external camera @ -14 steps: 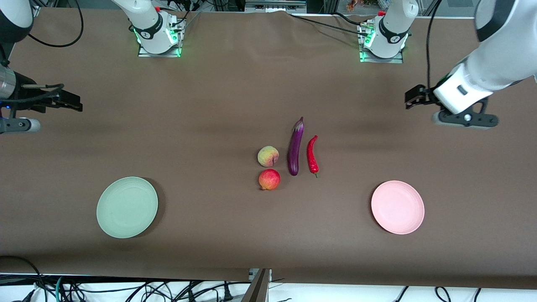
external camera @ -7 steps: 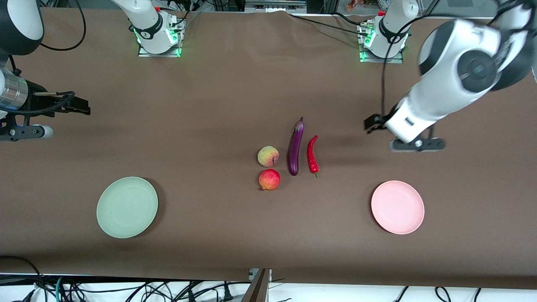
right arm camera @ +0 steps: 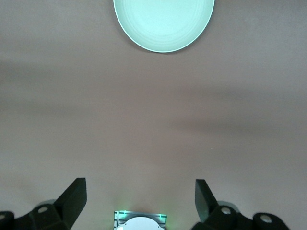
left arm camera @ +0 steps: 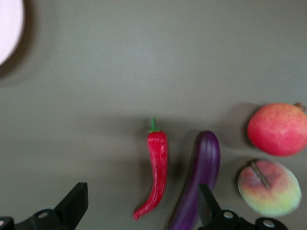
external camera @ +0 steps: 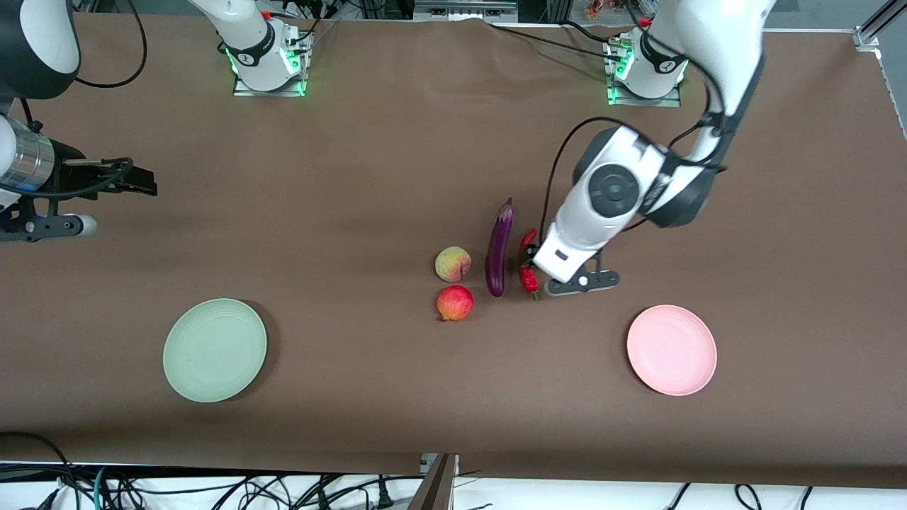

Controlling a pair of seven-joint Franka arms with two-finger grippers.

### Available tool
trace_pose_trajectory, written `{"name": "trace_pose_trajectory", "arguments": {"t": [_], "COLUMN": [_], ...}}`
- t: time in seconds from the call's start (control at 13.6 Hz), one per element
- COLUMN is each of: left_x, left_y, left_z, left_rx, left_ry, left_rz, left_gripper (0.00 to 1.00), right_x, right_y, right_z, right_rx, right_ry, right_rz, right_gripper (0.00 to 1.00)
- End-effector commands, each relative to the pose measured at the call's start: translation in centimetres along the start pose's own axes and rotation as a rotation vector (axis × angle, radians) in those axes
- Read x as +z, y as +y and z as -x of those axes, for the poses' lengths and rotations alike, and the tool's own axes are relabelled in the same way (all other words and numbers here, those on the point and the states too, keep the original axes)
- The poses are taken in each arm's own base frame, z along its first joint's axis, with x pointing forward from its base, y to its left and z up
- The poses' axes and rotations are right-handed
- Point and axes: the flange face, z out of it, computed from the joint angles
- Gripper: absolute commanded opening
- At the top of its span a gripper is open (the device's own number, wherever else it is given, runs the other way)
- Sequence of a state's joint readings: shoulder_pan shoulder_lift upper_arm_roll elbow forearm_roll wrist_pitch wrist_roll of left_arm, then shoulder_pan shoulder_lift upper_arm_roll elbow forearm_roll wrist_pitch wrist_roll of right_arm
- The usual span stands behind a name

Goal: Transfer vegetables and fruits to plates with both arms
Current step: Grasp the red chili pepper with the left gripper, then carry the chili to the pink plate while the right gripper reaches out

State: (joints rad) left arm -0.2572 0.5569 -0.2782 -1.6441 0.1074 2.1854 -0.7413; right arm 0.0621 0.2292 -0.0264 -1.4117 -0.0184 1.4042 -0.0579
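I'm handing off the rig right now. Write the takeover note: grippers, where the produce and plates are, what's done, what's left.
Left gripper: open, empty, over the curved red chili pepper.
Right gripper: open, empty, waiting over bare table at the right arm's end.
Produce: all four lie mid-table. The long glossy purple eggplant lies between the chili and the yellow-green blushed peach; the red-orange round fruit sits nearer the front camera than the peach.
Plates: pale mint green plate at the right arm's end, light pink plate at the left arm's end, both bare.
Done: nothing transferred.
Left: all four items.
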Motion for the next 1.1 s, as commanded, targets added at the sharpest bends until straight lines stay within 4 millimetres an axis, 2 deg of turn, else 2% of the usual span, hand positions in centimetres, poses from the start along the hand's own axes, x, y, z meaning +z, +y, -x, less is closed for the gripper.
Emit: {"name": "trace_pose_trajectory", "arguments": {"t": [0.0, 0.15, 0.29, 0.44, 0.59, 0.66, 0.96, 1.03], "left_x": [4.2, 7.2, 9.1, 10.7, 11.7, 12.3, 12.6, 11.9], "left_y": [1.4, 1.4, 1.6, 1.6, 1.5, 1.4, 0.9, 0.5], "left_z": [-0.2, 0.0, 0.9, 1.6, 2.0, 2.0, 1.7, 1.1], "left_rx": [-0.012, 0.002, 0.059, 0.069, 0.079, 0.079, 0.077, 0.074], "left_ry": [0.024, 0.009, 0.016, -0.002, -0.018, -0.025, -0.033, -0.028], "left_rz": [0.014, 0.005, -0.041, -0.054, -0.064, -0.066, -0.071, -0.07], "left_gripper": [1.0, 1.0, 0.97, 0.78, 0.53, 0.5, 0.16, 0.15], "right_x": [-0.2, -0.1, 0.1, -0.2, -0.2, -0.1, -0.2, -0.2], "right_y": [-0.3, -0.9, -0.9, -0.8, -0.8, -1.0, -1.0, -1.1], "right_z": [-0.1, -0.2, -0.6, -1.1, -1.1, -1.0, -0.9, -0.9], "right_rx": [-0.014, -0.022, -0.017, -0.011, -0.011, -0.011, -0.011, -0.015], "right_ry": [0.004, 0.006, 0.01, 0.053, 0.05, 0.046, 0.046, 0.044], "right_rz": [-0.011, -0.009, -0.008, -0.006, -0.006, -0.008, -0.008, -0.007], "right_gripper": [1.0, 1.0, 1.0, 1.0, 1.0, 1.0, 1.0, 1.0]}}
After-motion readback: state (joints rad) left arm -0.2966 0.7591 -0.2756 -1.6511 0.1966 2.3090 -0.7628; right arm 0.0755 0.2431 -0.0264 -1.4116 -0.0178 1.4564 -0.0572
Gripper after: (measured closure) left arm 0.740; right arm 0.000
